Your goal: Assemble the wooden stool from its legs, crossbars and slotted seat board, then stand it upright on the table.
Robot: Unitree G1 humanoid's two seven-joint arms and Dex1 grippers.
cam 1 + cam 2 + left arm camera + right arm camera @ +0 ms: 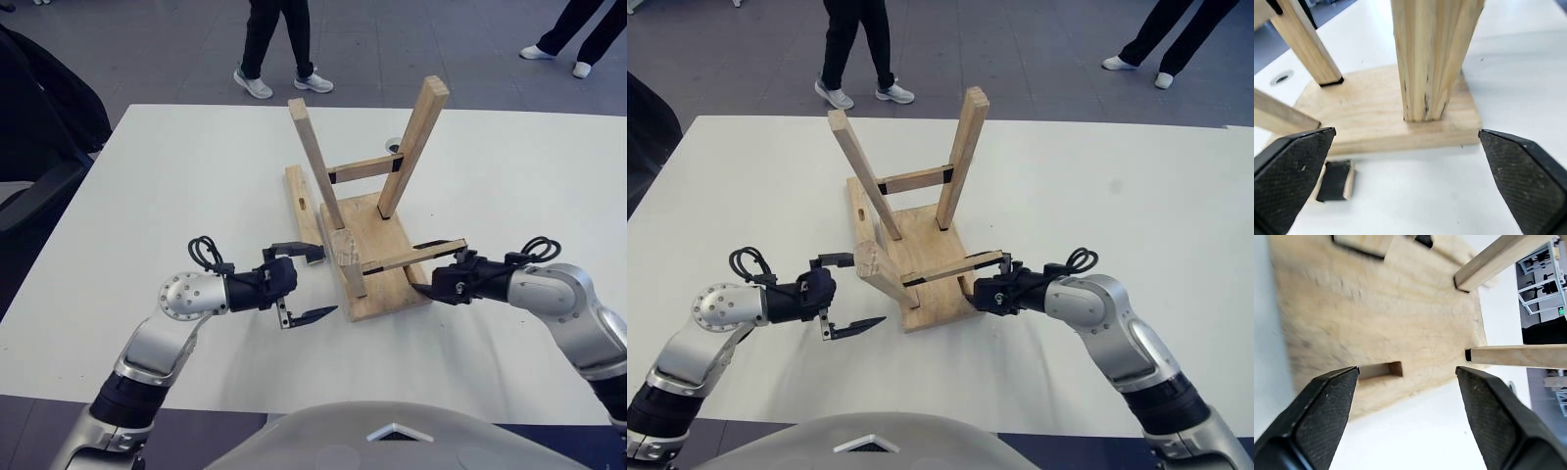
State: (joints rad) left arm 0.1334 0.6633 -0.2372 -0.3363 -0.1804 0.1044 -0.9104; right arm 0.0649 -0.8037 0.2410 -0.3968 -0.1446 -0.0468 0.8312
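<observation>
— On the table, head views: where is the stool?
— Upside down. Seat board lies flat; two far legs are joined by a crossbar. The near leg carries a second crossbar running rightward. The left gripper is spread wide just beside the near leg. The right gripper is spread at the board's near right corner.
— Left wrist view?
— Pads apart; near leg between them, touching neither.
— Right wrist view?
— Pads apart, framing an empty slot in the board.
</observation>
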